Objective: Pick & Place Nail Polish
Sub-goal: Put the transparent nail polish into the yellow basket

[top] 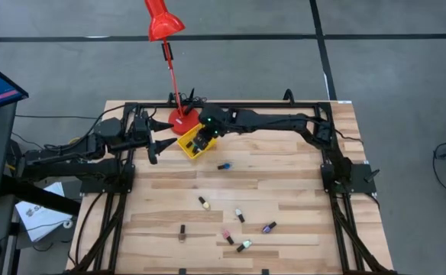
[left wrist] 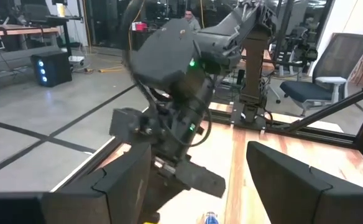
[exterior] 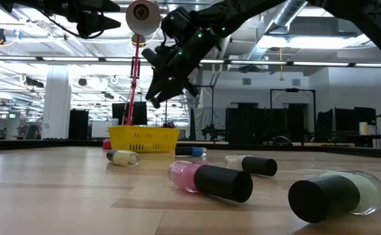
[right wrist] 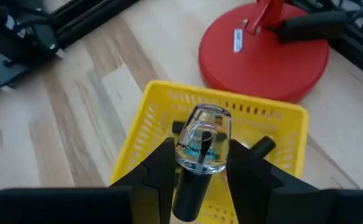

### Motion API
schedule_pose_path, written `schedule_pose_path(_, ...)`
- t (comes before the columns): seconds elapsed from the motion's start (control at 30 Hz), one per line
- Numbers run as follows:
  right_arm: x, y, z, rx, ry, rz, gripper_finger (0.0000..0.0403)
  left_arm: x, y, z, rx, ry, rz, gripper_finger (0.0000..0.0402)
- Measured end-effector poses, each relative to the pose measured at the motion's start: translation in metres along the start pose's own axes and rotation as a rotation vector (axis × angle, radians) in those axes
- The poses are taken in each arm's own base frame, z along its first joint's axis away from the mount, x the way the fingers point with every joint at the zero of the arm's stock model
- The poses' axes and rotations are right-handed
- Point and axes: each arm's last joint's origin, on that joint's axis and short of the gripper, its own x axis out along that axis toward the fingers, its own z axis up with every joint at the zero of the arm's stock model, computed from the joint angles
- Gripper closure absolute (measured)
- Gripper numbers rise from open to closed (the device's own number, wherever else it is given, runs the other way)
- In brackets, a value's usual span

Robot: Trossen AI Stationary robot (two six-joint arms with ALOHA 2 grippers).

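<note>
My right gripper (top: 201, 140) hangs over the yellow tray (top: 189, 147) by the red lamp base, shut on a clear nail polish bottle (right wrist: 203, 144) with a dark cap. The low view shows this gripper (exterior: 156, 96) well above the tray (exterior: 145, 138). Another bottle's dark cap (right wrist: 263, 145) lies inside the tray (right wrist: 150, 118). Several more nail polish bottles lie on their sides on the table, among them a blue one (top: 224, 166) and a pink one (exterior: 203, 177). My left gripper (top: 160, 134) waits open and level, just left of the tray. My right gripper pinches the clear bottle between its two fingers (right wrist: 160, 168), where the glass body meets the cap (right wrist: 197, 168). The glass body sticks out past the fingertips and the cap runs back between them. The fingers slant down from the table's right. The bottle is lifted clear above the tray.
A red lamp stands on its round base (right wrist: 265, 53) right behind the tray, with its pole (top: 171, 72) rising over the far edge. Black frame rails (top: 231, 107) run along the table's far side and both flanks. Bare wood (top: 299, 183) lies between the scattered bottles.
</note>
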Motion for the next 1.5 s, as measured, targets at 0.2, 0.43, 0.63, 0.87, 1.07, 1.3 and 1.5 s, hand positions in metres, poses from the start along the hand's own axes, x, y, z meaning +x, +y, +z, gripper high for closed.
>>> schedule_pose_path(0.2, 0.017, -0.001, -0.007, -0.062, -0.020, -0.058, 0.0295, 0.000, 0.000, 0.000, -0.020, 0.000, 0.000, 0.0142)
schedule_pose_path(0.43, 0.038, -0.005, -0.020, -0.070, 0.016, -0.094, 0.0295, 0.000, 0.000, 0.000, -0.024, 0.000, 0.000, 0.0142)
schedule_pose_path(0.63, 0.037, -0.005, -0.018, -0.102, -0.001, -0.117, 0.0295, 0.000, 0.000, 0.000, -0.024, 0.000, 0.000, 0.0142)
schedule_pose_path(0.87, 0.037, -0.008, -0.017, -0.114, -0.010, -0.140, 0.0295, 0.000, 0.000, 0.000, -0.024, 0.000, 0.000, 0.0142)
schedule_pose_path(1.07, 0.037, -0.005, -0.017, -0.122, -0.024, -0.156, 0.0295, 0.000, 0.000, 0.000, -0.024, 0.000, 0.000, 0.0142)
schedule_pose_path(1.3, 0.051, -0.009, -0.025, -0.136, -0.012, -0.178, 0.0295, 0.000, 0.000, 0.000, -0.024, 0.000, 0.000, 0.0142)
schedule_pose_path(1.5, 0.052, 0.000, -0.025, -0.177, -0.047, -0.174, 0.0295, 0.000, 0.000, 0.000, -0.024, 0.000, 0.000, 0.0142)
